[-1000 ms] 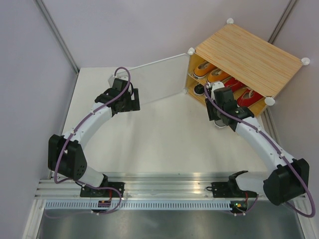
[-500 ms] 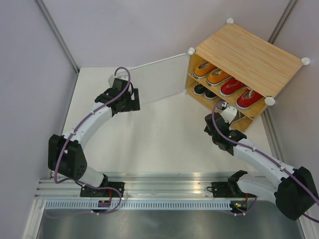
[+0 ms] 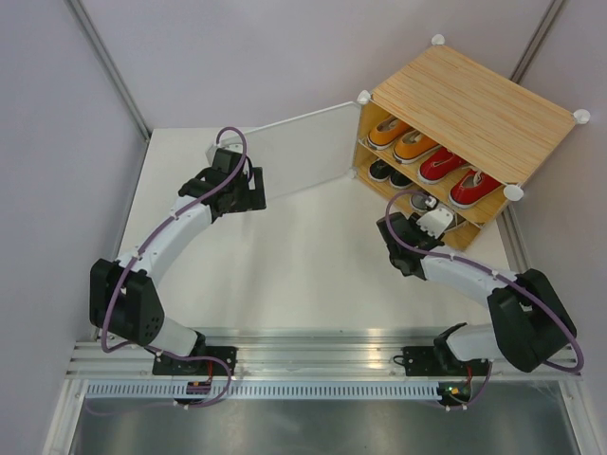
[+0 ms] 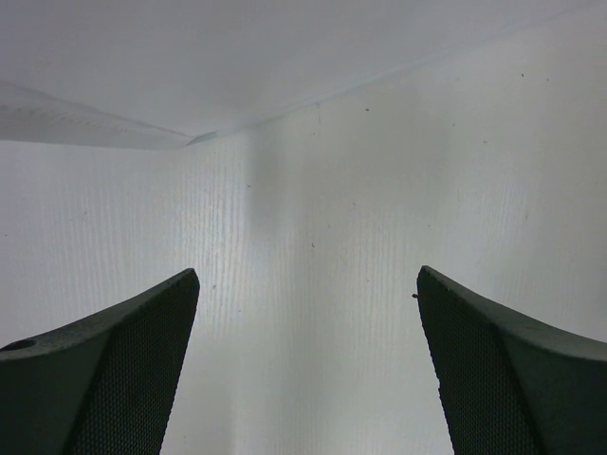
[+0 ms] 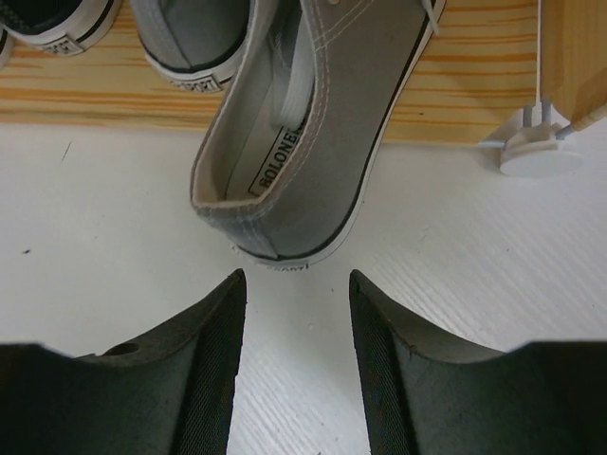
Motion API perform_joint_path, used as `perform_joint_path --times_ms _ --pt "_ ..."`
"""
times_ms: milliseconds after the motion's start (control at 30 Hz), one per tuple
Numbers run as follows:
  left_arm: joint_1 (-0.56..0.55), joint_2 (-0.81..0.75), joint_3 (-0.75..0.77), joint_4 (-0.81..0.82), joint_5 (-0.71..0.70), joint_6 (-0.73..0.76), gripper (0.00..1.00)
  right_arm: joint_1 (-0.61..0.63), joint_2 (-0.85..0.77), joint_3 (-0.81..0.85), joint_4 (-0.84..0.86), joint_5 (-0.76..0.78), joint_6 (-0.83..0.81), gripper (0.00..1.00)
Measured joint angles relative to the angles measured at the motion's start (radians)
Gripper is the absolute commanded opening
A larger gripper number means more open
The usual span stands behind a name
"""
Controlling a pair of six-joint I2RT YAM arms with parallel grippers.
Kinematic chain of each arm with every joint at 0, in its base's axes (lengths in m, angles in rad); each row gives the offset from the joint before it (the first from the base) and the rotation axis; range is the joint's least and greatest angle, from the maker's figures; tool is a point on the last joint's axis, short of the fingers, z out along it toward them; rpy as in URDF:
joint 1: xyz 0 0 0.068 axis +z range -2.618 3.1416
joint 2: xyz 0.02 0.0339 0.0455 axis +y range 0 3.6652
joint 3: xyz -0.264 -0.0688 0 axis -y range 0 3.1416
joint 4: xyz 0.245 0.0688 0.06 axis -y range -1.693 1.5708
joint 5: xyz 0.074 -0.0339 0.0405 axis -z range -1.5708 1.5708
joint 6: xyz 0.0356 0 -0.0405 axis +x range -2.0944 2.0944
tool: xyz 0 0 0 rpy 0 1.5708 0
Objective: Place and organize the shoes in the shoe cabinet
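Observation:
The shoe cabinet [image 3: 472, 102] stands at the back right with its frosted door [image 3: 299, 152] swung open to the left. Two orange shoes [image 3: 398, 137] and two red shoes [image 3: 455, 175] fill its upper shelf, and black shoes [image 3: 387, 173] sit below. A grey shoe [image 5: 322, 123] lies askew, toe on the lower shelf [image 5: 474, 76], heel out on the table. My right gripper [image 5: 294, 280] is open just behind that heel, not touching it. A second grey shoe [image 5: 190, 43] stands to its left. My left gripper [image 4: 308, 275] is wide open and empty, facing the door panel.
A white cabinet foot [image 5: 536, 152] rests on the table right of the grey shoe. The door's free edge is close to my left gripper [image 3: 254, 187]. Grey walls enclose the white table [image 3: 313, 246], and a metal rail [image 3: 313, 355] runs along its near edge.
The right arm has drawn back from the lower shelf and dropped low toward the table, leaving the grey shoe at the shelf mouth. The left arm has not moved.

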Motion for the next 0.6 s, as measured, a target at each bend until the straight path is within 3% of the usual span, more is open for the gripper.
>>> perform_joint_path --times_ms 300,600 --pt "0.000 -0.009 0.000 0.000 0.000 0.000 0.98 -0.122 0.054 0.000 0.158 0.018 -0.101 0.28" --pt "0.000 -0.009 0.000 0.000 0.000 0.000 0.98 -0.207 0.054 0.000 0.233 -0.020 -0.233 0.23"
